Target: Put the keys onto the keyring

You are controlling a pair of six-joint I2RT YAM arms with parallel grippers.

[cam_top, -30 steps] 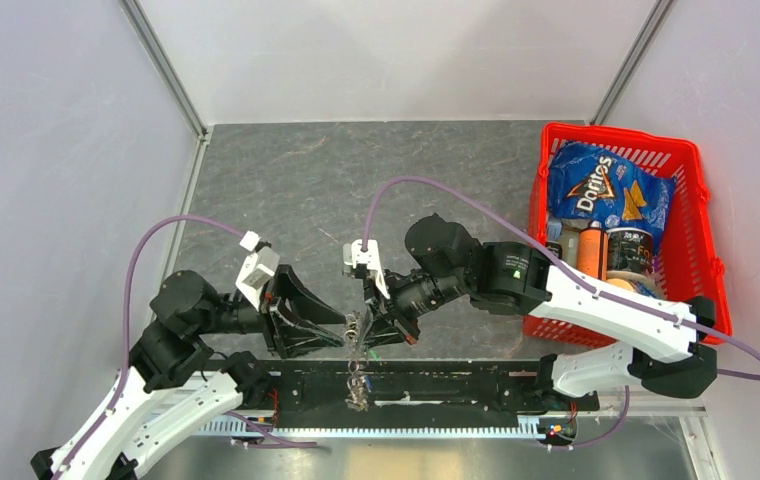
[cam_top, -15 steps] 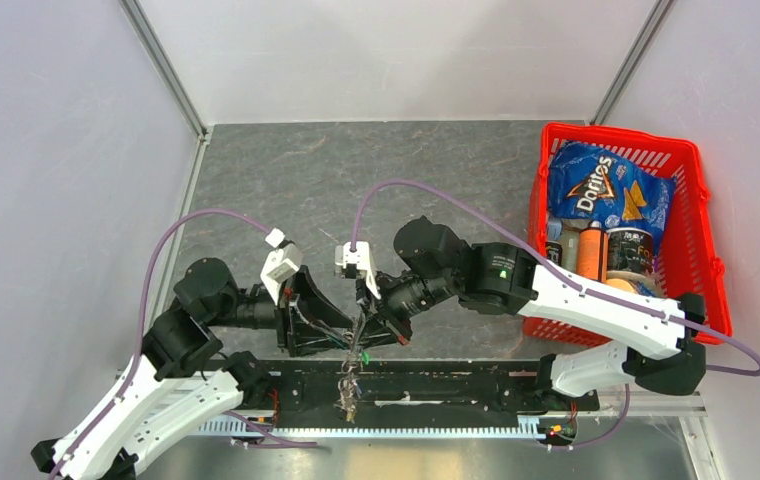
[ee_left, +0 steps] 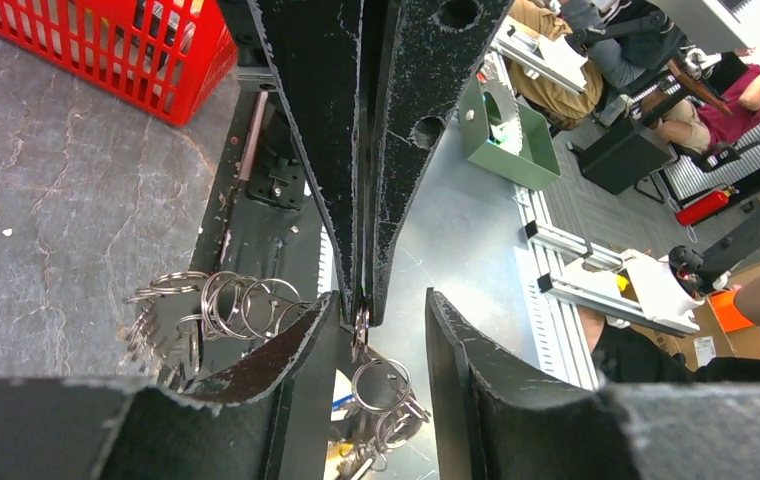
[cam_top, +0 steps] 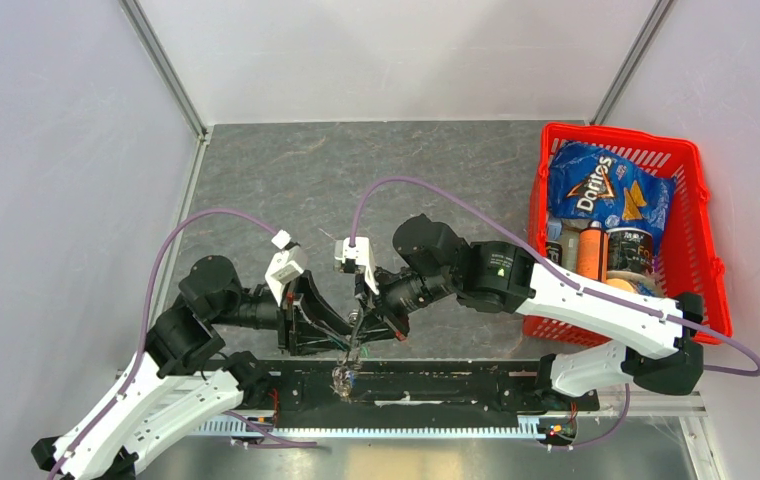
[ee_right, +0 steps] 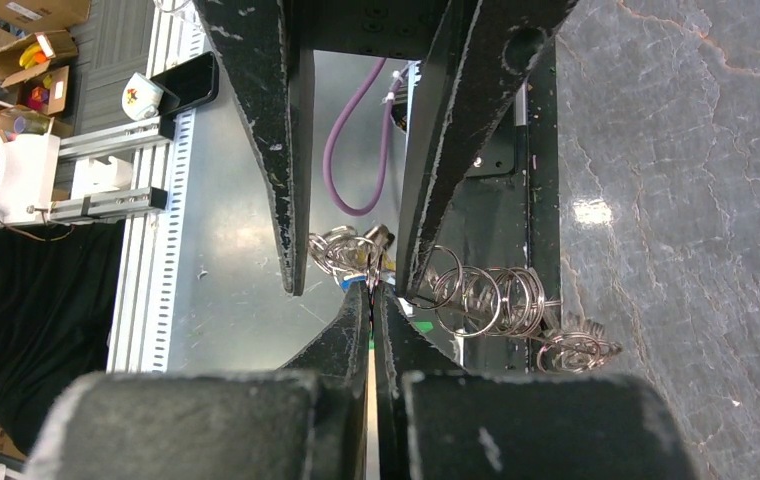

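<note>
The keyring (cam_top: 343, 374) hangs as a bunch of linked metal rings at the 6 o'clock edge of the table (cam_top: 356, 180), dangling over the black base rail (cam_top: 456, 385) where the arms are bolted. In the left wrist view part of the bunch fans out at 9 o'clock of the meeting fingertips, and another loop hangs below them at 6 o'clock.

A speck of green (ee_right: 421, 327) shows just beside the rings in the right wrist view. It is too small to tell whether this is the green-headed key, and the black-headed key cannot be made out.

The right gripper (ee_right: 372, 292) reaches in from 3 o'clock with its jaws pressed together on the top of the keyring. A small loop hangs straight from its tips, but which link is pinched cannot be told.

The left gripper (cam_top: 344, 338) comes in from 9 o'clock with its jaws apart, straddling the right gripper's closed tips. One finger lies close against the fanned rings and the other stands clear.

At 3 o'clock on the table sits a red basket (cam_top: 624, 128) holding a blue chip bag (cam_top: 601, 190) and several containers.
</note>
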